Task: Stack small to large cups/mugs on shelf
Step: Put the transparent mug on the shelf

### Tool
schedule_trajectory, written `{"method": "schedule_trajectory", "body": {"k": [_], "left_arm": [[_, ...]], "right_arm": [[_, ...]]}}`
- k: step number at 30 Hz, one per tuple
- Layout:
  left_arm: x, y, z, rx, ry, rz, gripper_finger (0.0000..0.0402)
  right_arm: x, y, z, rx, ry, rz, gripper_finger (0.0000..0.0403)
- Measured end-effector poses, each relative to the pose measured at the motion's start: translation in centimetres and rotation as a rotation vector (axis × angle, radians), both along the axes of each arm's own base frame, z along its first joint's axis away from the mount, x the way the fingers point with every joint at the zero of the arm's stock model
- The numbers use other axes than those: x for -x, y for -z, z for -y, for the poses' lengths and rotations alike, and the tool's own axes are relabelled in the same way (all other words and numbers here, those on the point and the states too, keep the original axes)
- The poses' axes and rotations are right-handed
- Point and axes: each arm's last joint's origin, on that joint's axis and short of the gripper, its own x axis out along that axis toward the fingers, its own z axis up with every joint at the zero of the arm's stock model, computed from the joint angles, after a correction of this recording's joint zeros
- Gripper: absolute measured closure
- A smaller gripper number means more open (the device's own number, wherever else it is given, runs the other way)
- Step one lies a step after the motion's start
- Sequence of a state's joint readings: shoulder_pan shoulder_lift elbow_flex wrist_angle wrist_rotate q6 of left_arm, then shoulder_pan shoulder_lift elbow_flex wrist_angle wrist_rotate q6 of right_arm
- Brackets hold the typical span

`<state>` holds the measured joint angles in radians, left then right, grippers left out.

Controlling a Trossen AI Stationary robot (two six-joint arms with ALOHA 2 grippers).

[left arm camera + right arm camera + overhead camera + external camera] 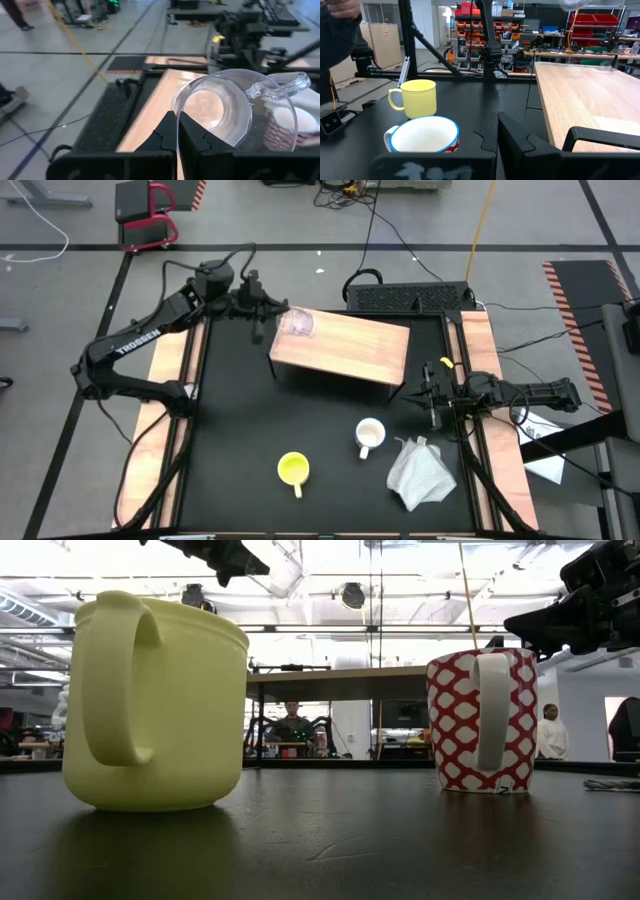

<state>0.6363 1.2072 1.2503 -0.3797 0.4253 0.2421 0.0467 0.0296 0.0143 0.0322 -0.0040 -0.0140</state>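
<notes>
The clear glass cup (pixel 235 107) is sitting clamped by its rim between my left gripper's (pixel 262 317) fingers (pixel 192 137), which are pinching together on the glass wall. I am holding it tipped on its side over the far left corner of the shelf (pixel 350 345); whether it is touching the board I cannot tell. Through the glass I am seeing the wood grain of the shelf top.

My right gripper (pixel 432 395) is waiting just off the shelf's right end, above the table's right edge, its fingers closed together and holding nothing.

The white mug with the red pattern (pixel 369 436) is standing upright on the black table (pixel 240 430) in front of the shelf. The yellow mug (pixel 293 470) is standing nearer the front edge, left of it. A crumpled white cloth (pixel 420 475) is lying beside the patterned mug.
</notes>
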Motion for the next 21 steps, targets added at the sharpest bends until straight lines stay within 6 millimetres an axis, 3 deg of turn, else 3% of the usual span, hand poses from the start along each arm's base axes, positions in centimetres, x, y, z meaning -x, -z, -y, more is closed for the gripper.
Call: {"method": "schedule_trajectory", "body": {"k": [9, 21], "left_arm": [[-0.5, -2.9, -2.2, -0.007, 0.019, -0.027, 0.0402], [-3.1, -3.0, -4.5, -0.010, 0.060, -0.171, 0.0402]], "right_arm": [[0.0, 0.0, 0.0, 0.000, 0.000, 0.000, 0.0403], [0.0, 0.0, 0.0, 0.001, 0.000, 0.000, 0.0403]]}}
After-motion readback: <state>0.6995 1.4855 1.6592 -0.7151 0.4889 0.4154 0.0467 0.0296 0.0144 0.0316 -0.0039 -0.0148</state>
